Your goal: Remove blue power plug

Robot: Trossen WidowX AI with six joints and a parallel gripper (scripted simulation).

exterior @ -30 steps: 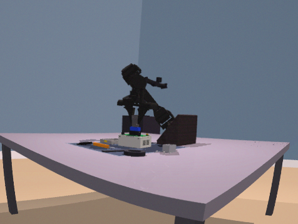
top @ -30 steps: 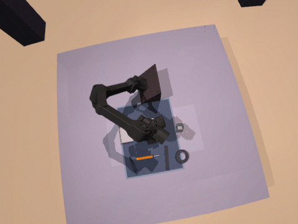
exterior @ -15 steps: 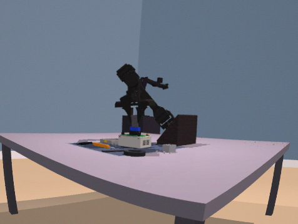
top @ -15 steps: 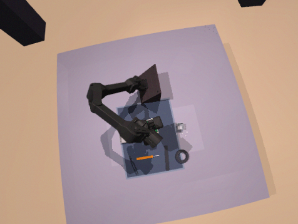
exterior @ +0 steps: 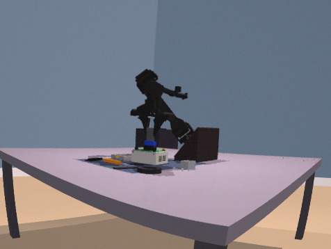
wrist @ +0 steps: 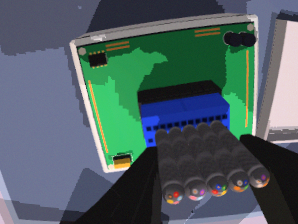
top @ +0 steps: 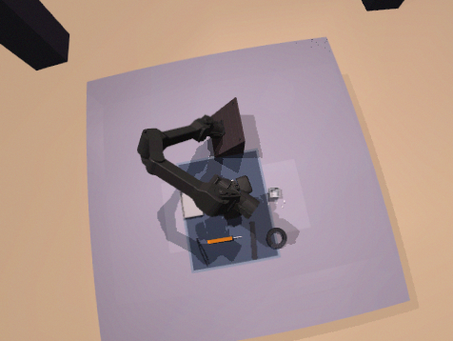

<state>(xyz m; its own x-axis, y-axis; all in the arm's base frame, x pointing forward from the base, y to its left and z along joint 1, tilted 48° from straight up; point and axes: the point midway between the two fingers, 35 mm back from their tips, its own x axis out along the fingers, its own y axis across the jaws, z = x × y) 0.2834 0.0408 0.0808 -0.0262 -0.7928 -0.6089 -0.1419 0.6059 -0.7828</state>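
Above the green board, the tool (exterior: 150,130) (wrist: 198,149), partly open, grips the blue plug's dark cables (exterior: 149,133) (wrist: 205,155).

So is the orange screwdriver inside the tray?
No, the orange screwdriver lies on the dark blue mat, with its whole handle and tip outside the tray.

You had the top view high above the bench (top: 333,267) (exterior: 174,195), the exterior low beside it, the wrist close over the board (exterior: 149,157) (wrist: 120,100).

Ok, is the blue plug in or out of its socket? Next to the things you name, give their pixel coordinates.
In, or barely lifted: the blue plug (exterior: 150,142) (wrist: 185,108) sits directly over the black socket (exterior: 150,148) (wrist: 180,90); full seating, cannot tell.
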